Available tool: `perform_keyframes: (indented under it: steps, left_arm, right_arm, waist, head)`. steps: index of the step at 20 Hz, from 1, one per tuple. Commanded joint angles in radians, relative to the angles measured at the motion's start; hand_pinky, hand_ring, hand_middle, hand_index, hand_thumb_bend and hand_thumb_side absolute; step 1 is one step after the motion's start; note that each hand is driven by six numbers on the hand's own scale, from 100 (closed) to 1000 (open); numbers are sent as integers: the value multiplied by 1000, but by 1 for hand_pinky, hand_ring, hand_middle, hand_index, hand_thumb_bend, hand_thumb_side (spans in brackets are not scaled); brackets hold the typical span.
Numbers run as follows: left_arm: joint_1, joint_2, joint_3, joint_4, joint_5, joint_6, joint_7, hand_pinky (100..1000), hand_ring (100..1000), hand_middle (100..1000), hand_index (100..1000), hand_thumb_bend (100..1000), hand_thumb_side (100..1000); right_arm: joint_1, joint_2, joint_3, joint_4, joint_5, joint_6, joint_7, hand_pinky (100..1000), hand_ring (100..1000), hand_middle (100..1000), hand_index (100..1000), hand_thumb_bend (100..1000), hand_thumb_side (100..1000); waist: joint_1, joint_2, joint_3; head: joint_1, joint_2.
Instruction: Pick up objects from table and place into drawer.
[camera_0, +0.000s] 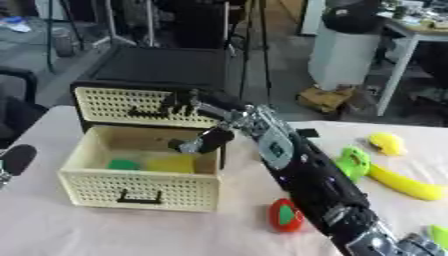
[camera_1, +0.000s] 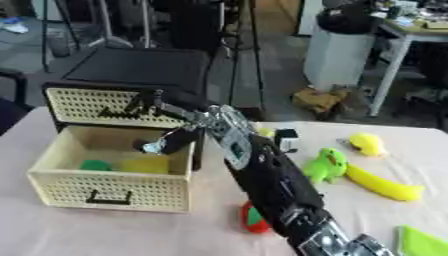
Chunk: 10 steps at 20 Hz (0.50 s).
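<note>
The right hand (camera_0: 197, 125) hovers over the open drawer (camera_0: 140, 192), fingers apart and empty (a green and a yellow piece already lie inside). It should lift straight clear of the rim before reaching for the red object (camera_0: 284, 216) nearby.

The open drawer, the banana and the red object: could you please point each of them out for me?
open drawer (camera_0: 140, 190), left eye view, front wall.
banana (camera_0: 407, 184), left eye view, middle of its body.
red object (camera_0: 282, 216), left eye view, visible left side.
</note>
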Motion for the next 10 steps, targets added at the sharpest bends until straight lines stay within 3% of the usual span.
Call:
perform_keyframes:
  steps: [1,3,10]
  left_arm:
    - [7,38,13,-4,-7,5,0,100,100,100,711,625,1000]
    - [22,51,14,1,-10,6,-1,100,100,100,711,623,1000]
    - [74,116,-31,37,-26,-22,-70,100,100,100,716,587,1000]
  right_arm:
    - [16,-70,-12,-106,-42,8,-28,646,738,804,859,188,419]
    - [58,-106,-24,-169,-83,24,-51,640,731,799,853,107,455]
    - [224,-232,-82,-348,-187,105,-119,637,726,797,857,100,496]
  waist:
    - [2,-23,-23]
    - [-1,-36,-53]
    - [-11,-70,-125]
  head:
    - [22,17]
    - [36,30]
    - [63,67]
